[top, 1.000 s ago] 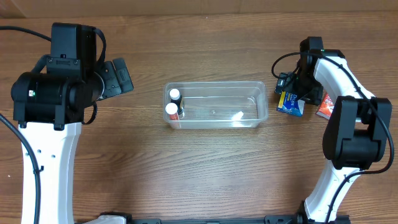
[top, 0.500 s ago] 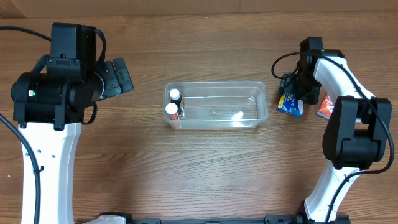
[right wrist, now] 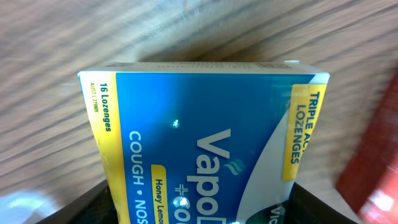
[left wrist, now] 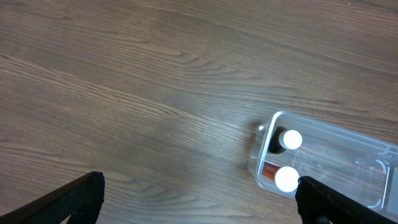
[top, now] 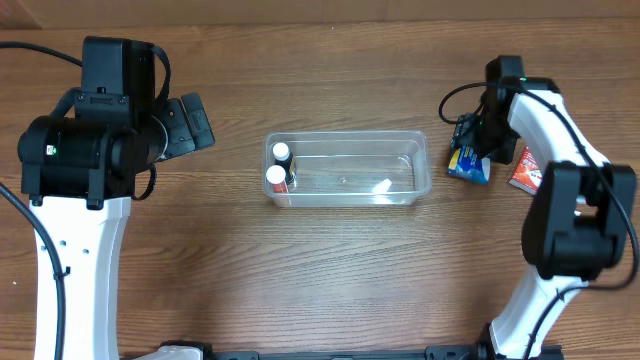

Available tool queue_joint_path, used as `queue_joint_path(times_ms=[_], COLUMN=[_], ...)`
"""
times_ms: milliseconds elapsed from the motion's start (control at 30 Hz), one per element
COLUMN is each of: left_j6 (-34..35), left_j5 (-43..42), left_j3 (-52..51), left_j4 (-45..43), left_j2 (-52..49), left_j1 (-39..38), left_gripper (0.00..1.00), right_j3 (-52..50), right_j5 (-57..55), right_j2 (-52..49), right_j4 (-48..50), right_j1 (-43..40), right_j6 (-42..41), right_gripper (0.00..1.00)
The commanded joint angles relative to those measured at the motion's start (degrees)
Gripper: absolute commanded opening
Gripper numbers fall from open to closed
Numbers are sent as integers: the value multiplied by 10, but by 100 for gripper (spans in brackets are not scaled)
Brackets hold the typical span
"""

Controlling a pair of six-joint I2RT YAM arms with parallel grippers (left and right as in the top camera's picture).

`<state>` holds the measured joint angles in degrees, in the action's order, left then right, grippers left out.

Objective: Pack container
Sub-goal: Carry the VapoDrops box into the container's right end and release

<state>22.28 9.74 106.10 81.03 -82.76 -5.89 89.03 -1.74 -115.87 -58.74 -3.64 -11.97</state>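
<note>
The container (top: 350, 134) is a clear shallow tub at the table's middle, also in the left wrist view (left wrist: 354, 155). Two white-capped bottles (top: 281, 152) (top: 276, 176) stand at its left end (left wrist: 291, 139) (left wrist: 286, 179). My right gripper (top: 478, 140) is to the right of the container, shut on a blue and yellow lozenge box (top: 468, 165). In the right wrist view that box (right wrist: 205, 124) fills the space between the fingers (right wrist: 199, 211). My left gripper (top: 190, 125) is open and empty, left of the container, fingers wide apart (left wrist: 199, 205).
A red box (top: 523, 170) lies on the table just right of the blue box, its edge showing in the right wrist view (right wrist: 373, 162). A patch of glare shows in the container's right half.
My right arm has risen slightly, and the blue box has risen a little with it. The left arm has not moved.
</note>
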Motion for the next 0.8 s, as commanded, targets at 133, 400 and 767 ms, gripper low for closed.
queue_joint_path(times_ms=[133, 400, 767], left_j6=[-5, -5, -5], left_j5=[8, 8, 8], left_j3=[-3, -3, -3], left_j4=[-2, -2, -2], left_j2=[-3, -3, -3], left_j1=[3, 3, 3], left_gripper=[100, 100, 100], right_j3=[7, -1, -104], right_j5=[15, 18, 19], right_j2=[222, 260, 209], right_j4=[-37, -74, 24], right_j1=[58, 179, 223], right_j6=[0, -13, -31], right_gripper=[71, 75, 68])
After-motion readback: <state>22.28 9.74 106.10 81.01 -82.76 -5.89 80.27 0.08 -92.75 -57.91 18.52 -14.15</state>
